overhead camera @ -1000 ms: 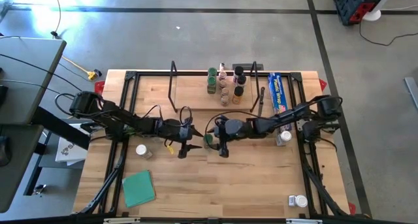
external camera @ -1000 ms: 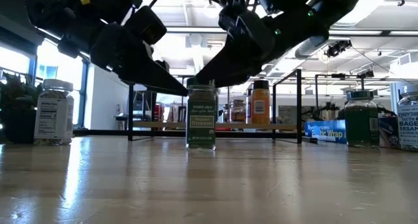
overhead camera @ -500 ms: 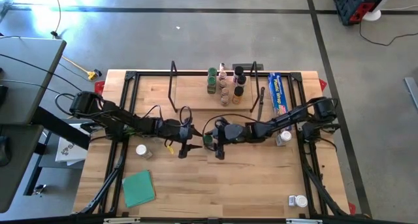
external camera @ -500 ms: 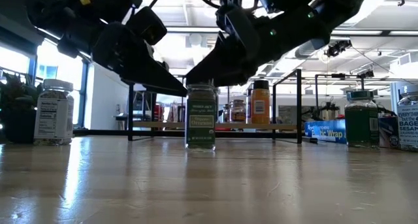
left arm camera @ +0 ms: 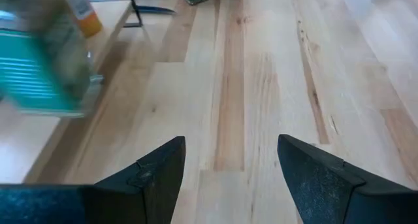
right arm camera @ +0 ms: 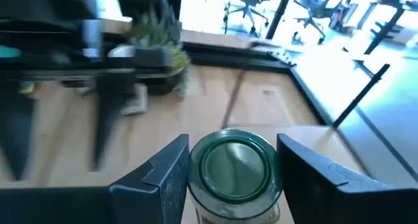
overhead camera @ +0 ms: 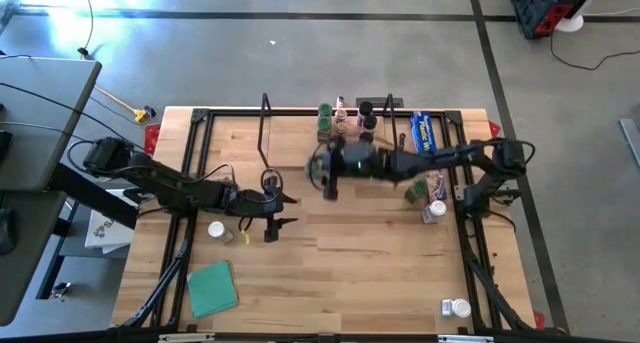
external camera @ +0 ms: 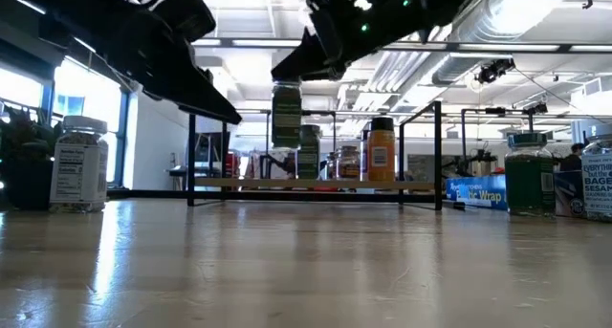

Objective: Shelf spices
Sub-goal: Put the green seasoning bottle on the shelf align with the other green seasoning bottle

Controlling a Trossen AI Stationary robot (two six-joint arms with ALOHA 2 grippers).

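A spice jar point(external camera: 287, 118) with a green lid point(right arm camera: 235, 166) and a green label hangs above the table in front of the shelf point(external camera: 316, 184), with my right gripper point(overhead camera: 323, 173) shut on it. Several more spices point(overhead camera: 343, 131) stand on the shelf's wooden board point(overhead camera: 300, 133) at the table's far edge. My left gripper point(overhead camera: 272, 226) stands open over bare wood left of centre, nothing between its fingers point(left arm camera: 157, 175). My right gripper pinches the jar's top end, at the green lid's sides point(right arm camera: 192, 172), between its two fingers. The fingers slant down at it from the table's right. The jar hangs upright below them, lifted clear of the table.
Loose jars stand on the table: a white-lidded one point(overhead camera: 215, 230) near my left gripper, two at the right point(overhead camera: 433, 211) and one at the near right point(overhead camera: 455, 307). A blue wrap box point(overhead camera: 427, 143) lies right of the shelf and a flat teal square point(overhead camera: 212, 286) at the near left.
My right gripper has taken hold of the green-lidded jar, which stood on the table, and carried it up and toward the far edge, near the shelf; the jar stays upright. My left gripper has drawn back toward the table's left and risen, still open.
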